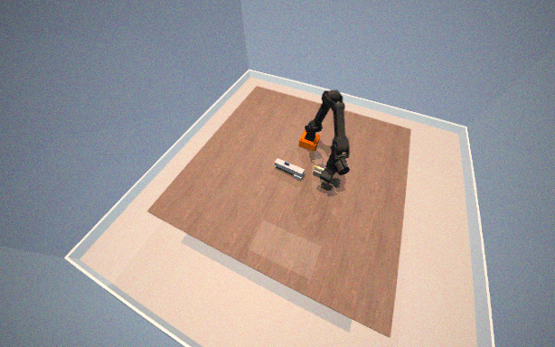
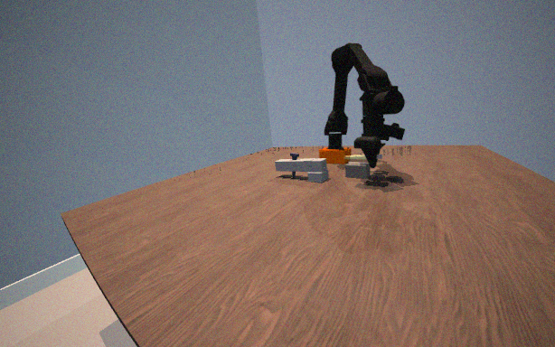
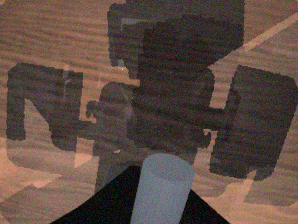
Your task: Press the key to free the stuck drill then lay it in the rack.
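A long pale block (image 1: 289,168) (image 2: 301,164) stands left of the arm, with a dark blue key (image 1: 286,164) (image 2: 294,155) in its top. A small grey rack (image 2: 357,171) stands to its right. My gripper (image 1: 326,177) (image 2: 372,165) (image 3: 148,177) points down beside the rack's right side and is shut on the drill. The drill's pale yellow part (image 1: 318,168) (image 2: 355,158) reaches left, at the height of the rack's top or just above. Its blue-grey end (image 3: 162,195) fills the bottom of the wrist view. Whether the drill touches the rack cannot be told.
The arm's orange base (image 1: 309,141) (image 2: 333,155) stands behind the block and rack. The gripper's dark shadow (image 1: 329,186) (image 2: 382,181) (image 3: 170,100) falls on the wooden table (image 1: 222,181) (image 2: 258,253). The space between block and rack is narrow.
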Robot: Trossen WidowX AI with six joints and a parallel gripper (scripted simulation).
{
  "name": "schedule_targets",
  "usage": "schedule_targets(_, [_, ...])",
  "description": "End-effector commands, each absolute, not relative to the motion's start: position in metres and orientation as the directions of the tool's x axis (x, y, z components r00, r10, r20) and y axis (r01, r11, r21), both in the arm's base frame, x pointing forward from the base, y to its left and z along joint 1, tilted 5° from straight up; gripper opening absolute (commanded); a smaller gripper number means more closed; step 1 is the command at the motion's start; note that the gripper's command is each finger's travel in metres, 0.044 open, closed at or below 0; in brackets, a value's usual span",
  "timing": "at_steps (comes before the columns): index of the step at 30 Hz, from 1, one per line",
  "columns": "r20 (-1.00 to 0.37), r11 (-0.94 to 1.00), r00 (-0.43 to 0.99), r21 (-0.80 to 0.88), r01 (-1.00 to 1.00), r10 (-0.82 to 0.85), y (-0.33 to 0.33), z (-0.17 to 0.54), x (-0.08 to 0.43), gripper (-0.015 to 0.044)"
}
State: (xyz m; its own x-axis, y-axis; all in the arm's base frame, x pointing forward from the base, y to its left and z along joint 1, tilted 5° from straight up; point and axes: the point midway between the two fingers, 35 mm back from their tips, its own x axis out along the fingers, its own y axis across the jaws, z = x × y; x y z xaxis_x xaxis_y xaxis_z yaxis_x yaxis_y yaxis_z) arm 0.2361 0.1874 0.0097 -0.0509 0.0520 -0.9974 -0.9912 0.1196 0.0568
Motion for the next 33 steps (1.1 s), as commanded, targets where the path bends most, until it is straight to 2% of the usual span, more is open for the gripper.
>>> schedule_targets(1, [-0.997,0.125,-0.054,0.061,-0.990,0.053,0.187,0.006,0.235,0.0000])
schedule_targets(29, [-0.997,0.125,-0.055,0.061,-0.990,0.053,0.189,-0.021,0.233,0.0000])
schedule_targets(33, [-0.997,0.119,-0.052,0.059,-0.991,0.063,0.192,-0.015,0.234,0.0105])
